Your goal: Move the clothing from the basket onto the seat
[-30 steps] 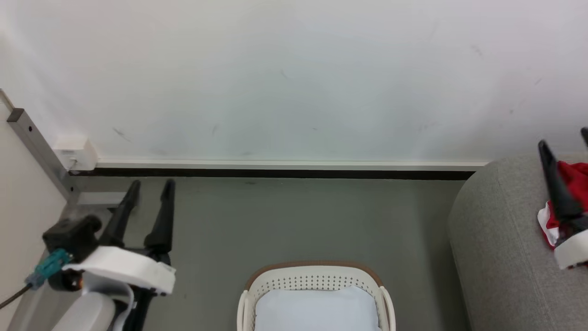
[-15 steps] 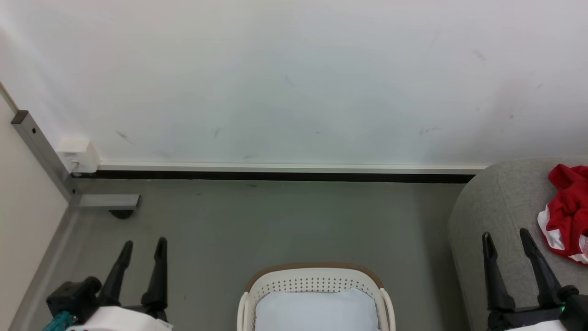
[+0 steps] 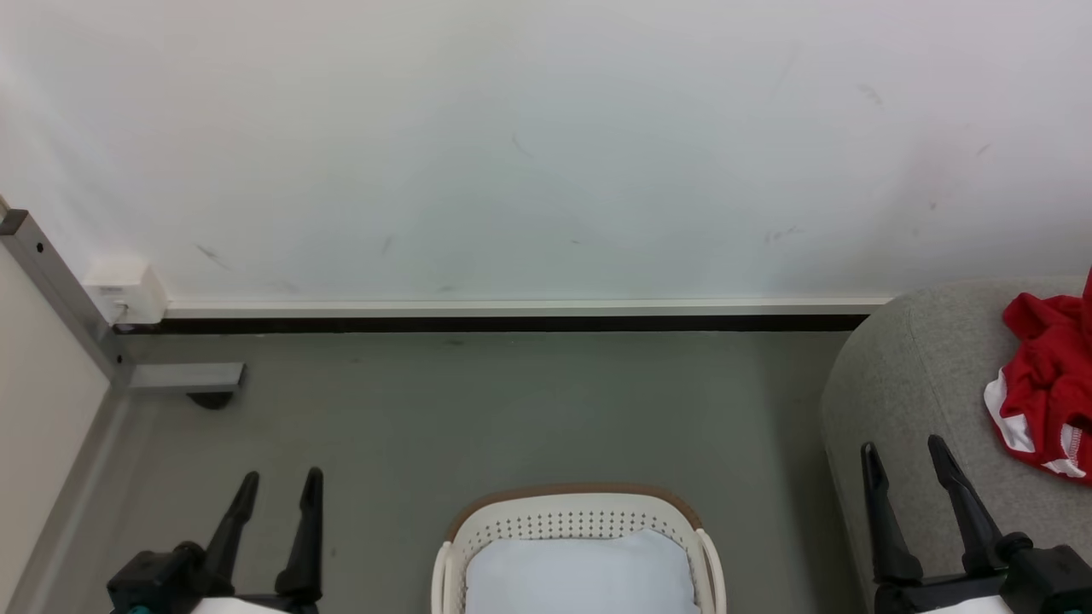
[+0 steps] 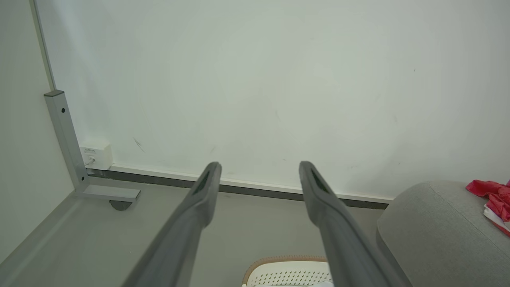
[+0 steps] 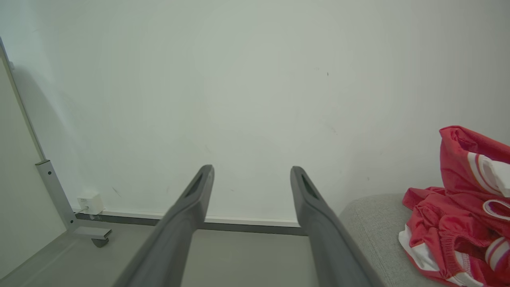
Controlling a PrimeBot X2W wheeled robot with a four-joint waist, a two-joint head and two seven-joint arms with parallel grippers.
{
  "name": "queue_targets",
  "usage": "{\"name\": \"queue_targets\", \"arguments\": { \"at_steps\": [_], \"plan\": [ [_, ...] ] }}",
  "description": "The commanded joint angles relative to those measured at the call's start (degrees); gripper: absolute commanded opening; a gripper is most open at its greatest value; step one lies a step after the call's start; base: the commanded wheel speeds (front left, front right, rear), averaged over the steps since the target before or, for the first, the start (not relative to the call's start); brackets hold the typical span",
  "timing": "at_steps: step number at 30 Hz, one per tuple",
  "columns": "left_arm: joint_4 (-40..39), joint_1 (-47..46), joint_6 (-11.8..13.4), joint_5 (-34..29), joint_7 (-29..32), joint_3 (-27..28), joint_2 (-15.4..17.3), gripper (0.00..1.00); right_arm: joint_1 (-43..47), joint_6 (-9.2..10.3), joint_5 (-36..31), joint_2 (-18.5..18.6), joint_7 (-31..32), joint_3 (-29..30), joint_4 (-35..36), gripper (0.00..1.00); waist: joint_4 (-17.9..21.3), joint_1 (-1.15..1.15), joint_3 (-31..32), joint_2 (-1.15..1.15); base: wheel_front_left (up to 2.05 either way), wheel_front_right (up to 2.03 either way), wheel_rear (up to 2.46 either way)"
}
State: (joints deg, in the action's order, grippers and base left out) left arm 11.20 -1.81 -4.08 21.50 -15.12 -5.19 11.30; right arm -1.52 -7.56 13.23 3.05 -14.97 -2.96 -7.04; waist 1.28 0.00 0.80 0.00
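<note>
The red clothing (image 3: pixel 1048 384) with white trim lies bunched on the grey seat (image 3: pixel 921 384) at the right; it also shows as clothing (image 5: pixel 458 211) in the right wrist view and clothing (image 4: pixel 492 195) in the left wrist view. The white basket (image 3: pixel 580 516) with a brown rim stands at the bottom centre, holding just a pale bluish liner cloth (image 3: pixel 576 576). My left gripper (image 3: pixel 281 482) is open at the lower left, over the floor. My right gripper (image 3: pixel 903 454) is open at the lower right, over the seat's left edge, left of the clothing and apart from it.
A white wall (image 3: pixel 546 145) with a dark baseboard runs across the back. At the left stands a grey metal post (image 3: pixel 60 290) with a foot bar (image 3: pixel 183 375) and a small white box (image 3: pixel 124 290). Grey floor (image 3: pixel 512 409) lies between basket and wall.
My right gripper has drawn back from the clothing and dropped to the lower right. My left gripper has lowered to the bottom left. The camera shifted slightly.
</note>
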Motion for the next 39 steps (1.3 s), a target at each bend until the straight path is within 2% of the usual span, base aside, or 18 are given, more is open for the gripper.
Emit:
{"name": "queue_targets", "arguments": {
  "at_steps": [1,21,22,25,39],
  "plan": [
    [0.44,-0.02,-0.50,-1.32,-0.03,0.80,-0.46,1.00,-0.77,0.15,0.06,-0.21,-0.18,0.02,0.19,1.00,-0.13,0.00,-0.05,0.00,0.00,0.00,0.00],
    [2.46,-0.96,-2.93,-5.03,-0.03,4.70,-3.42,1.00,-1.32,0.15,2.24,-0.23,-0.20,-1.64,-0.93,1.00,-0.20,0.00,-0.03,0.00,0.00,0.00,0.00],
    [2.43,-0.58,-2.96,-4.31,0.00,4.60,-3.46,0.00,-0.74,0.00,1.49,-0.19,0.00,-1.75,-0.70,0.00,-0.20,0.00,-0.03,0.00,0.00,0.00,0.00],
    [3.82,0.20,-2.96,-4.20,0.08,4.41,-3.92,0.00,0.17,0.00,1.51,-0.22,0.05,-1.96,-1.90,0.00,-0.21,0.00,-0.02,0.00,0.00,0.00,0.00],
    [3.76,-1.07,-2.96,9.69,4.28,6.02,-4.73,0.00,-0.86,0.02,17.13,0.82,2.98,-1.12,-2.73,0.00,-0.33,0.00,-0.10,0.00,0.00,0.00,0.00]
  ]
}}
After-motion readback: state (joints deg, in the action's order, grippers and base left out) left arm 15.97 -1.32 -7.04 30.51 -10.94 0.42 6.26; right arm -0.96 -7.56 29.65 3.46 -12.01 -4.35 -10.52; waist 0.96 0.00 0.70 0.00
